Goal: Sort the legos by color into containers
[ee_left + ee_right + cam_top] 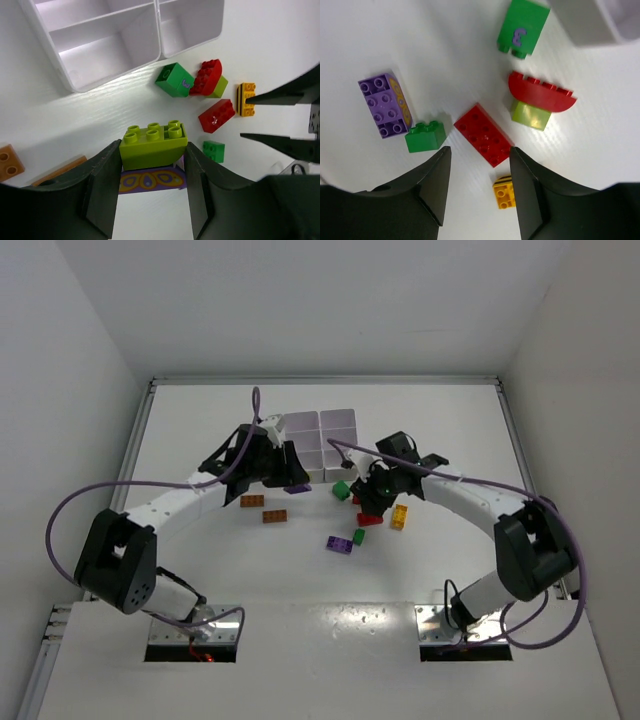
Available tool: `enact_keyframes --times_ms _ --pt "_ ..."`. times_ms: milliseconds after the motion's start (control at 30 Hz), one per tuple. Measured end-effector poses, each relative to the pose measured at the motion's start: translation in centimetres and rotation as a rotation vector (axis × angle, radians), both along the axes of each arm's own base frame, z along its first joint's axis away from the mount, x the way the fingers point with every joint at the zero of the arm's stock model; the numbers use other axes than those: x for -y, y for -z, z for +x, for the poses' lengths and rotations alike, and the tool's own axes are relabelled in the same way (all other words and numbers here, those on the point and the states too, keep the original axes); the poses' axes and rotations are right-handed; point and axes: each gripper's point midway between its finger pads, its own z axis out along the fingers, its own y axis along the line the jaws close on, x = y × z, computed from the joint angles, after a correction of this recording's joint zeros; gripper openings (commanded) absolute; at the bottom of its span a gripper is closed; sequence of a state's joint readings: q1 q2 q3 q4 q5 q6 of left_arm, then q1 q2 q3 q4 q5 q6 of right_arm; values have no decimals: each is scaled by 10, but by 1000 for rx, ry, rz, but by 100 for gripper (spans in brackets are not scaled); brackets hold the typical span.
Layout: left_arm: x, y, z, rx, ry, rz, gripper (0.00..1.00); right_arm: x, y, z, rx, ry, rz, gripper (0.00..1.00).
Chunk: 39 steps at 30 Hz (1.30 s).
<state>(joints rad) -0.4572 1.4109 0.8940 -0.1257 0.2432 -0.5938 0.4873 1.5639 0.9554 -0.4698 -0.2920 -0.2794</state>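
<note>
**Beside the white containers: two bricks in hand, the rest unsorted**

Your left hand (153,156) is clamped on a lime-green brick (152,142). It holds the brick just short of the containers (75,85), with a purple patterned brick (152,180) carried beneath it. Every compartment the left wrist view takes in is bare, so I judge the sort barely started.

Loose near the containers' front are a green brick marked 3 (522,25), a red arched brick (540,92) sitting on a lime piece (530,115), a red brick (482,134), a small green brick (425,136), a purple brick (385,105) and a yellow brick (504,192). An orange brick (252,501) lies further left with a second beside it.

Your right hand (479,156) is spread, fingers either side of the red brick and above it, gripping nothing.

Only the left wrist view shows you the lime-green brick; from above, the arm covers it. Only the top view shows the whole block of containers. The left arm hides part of that block, so you cannot tell what those compartments hold.
</note>
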Motion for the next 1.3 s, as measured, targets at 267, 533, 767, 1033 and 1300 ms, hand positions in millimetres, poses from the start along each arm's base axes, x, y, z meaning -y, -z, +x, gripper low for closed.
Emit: enact_keyframes --times_ms 267,533,767,1033,1300 --pt "6 -18 22 -37 0 -48 0 -20 -48 -1 409 -225 55 51" --pt "19 -18 34 -103 43 -44 0 -49 -73 4 885 -496 43 51" --pt "21 -5 28 -167 41 -11 0 -91 -97 7 1182 -680 23 49" --pt "20 -5 27 -175 7 8 0 -133 -113 4 1347 -828 0 47" --pt "19 -15 26 -146 -13 18 0 -159 -123 5 1408 -881 -20 41"
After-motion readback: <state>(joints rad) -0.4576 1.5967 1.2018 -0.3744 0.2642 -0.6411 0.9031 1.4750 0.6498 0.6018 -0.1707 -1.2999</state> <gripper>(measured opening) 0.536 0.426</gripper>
